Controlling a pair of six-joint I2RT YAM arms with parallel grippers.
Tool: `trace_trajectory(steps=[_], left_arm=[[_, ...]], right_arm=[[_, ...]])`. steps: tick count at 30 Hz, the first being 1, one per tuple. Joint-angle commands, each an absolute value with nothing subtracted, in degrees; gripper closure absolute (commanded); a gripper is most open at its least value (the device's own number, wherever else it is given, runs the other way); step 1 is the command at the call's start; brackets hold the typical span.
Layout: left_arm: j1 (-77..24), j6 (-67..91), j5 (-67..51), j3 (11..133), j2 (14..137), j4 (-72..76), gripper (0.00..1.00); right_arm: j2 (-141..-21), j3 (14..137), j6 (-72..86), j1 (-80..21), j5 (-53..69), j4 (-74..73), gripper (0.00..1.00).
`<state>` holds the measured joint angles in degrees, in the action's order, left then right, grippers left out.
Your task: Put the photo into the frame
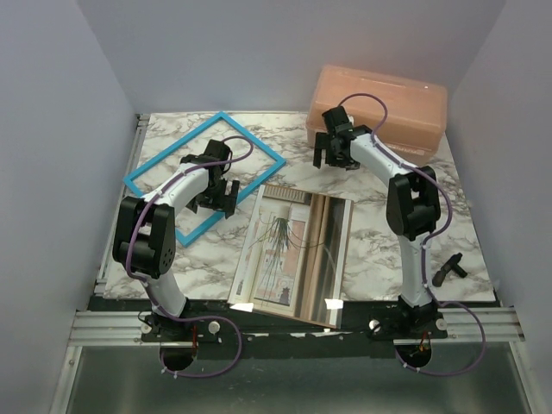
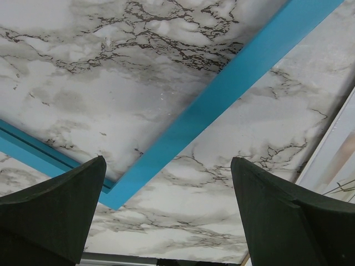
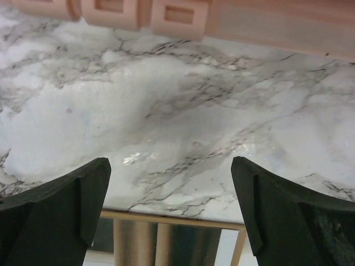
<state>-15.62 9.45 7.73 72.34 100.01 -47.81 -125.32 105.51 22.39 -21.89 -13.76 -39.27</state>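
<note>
Both empty and wide open, the left gripper (image 1: 219, 197) hangs over the right side of the thin bright-blue rectangular frame (image 1: 172, 148), the right gripper (image 1: 332, 156) well right of it; the large plant photo (image 1: 289, 250) lies flat just beside it.

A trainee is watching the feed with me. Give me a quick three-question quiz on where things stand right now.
1. True or false: the photo lies inside the frame.
2. Which gripper hovers over one of the frame's bars? A) left gripper B) right gripper
3. Short answer: what are the two grippers holding?

Key:
1. False. The photo lies on the table beside the frame.
2. A.
3. Nothing. Both are open.
</note>
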Motion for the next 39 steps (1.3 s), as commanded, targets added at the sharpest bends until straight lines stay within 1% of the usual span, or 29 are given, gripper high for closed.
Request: trace_trajectory(steps=[1, 4, 8, 12, 17, 22, 26, 33, 39], left_arm=[[-15.6, 8.9, 9.6, 73.7, 101.0, -48.6, 0.01], [-15.6, 8.9, 9.7, 73.7, 101.0, -48.6, 0.01], [-15.4, 8.6, 10.5, 74.0, 101.5, -48.6, 0.01], [-13.9, 8.4, 11.7, 74.0, 101.4, -48.4, 0.02], [-10.9, 8.5, 7.6, 73.9, 101.7, -47.5, 0.02], [-10.8, 8.2, 3.4, 73.9, 103.7, -47.4, 0.06], [-10.8, 8.4, 2.6, 73.9, 105.2, -47.6, 0.09], [-11.5, 8.1, 2.3, 73.1, 104.8, -47.6, 0.16], [-13.5, 8.2, 1.9, 73.6, 105.9, -50.9, 0.16]], right_arm=[[-128.0, 109.6, 21.6, -17.9, -16.7, -38.6, 0.0], [-127.4, 109.2, 21.8, -17.4, -15.9, -38.9, 0.0], [-123.9, 105.9, 22.0, -17.4, -11.7, -38.5, 0.0], [-117.1, 97.7, 22.7, -17.5, -5.1, -35.3, 0.0], [-108.1, 85.4, 24.9, -17.5, 3.5, -30.8, 0.0], [-100.7, 76.6, 26.7, -17.5, 7.5, -28.9, 0.0], [-96.3, 70.7, 27.7, -17.5, 8.9, -27.4, 0.0], [-92.9, 67.6, 28.4, -17.5, 10.7, -27.9, 0.0], [-91.7, 69.1, 27.6, -17.5, 10.9, -30.3, 0.0]])
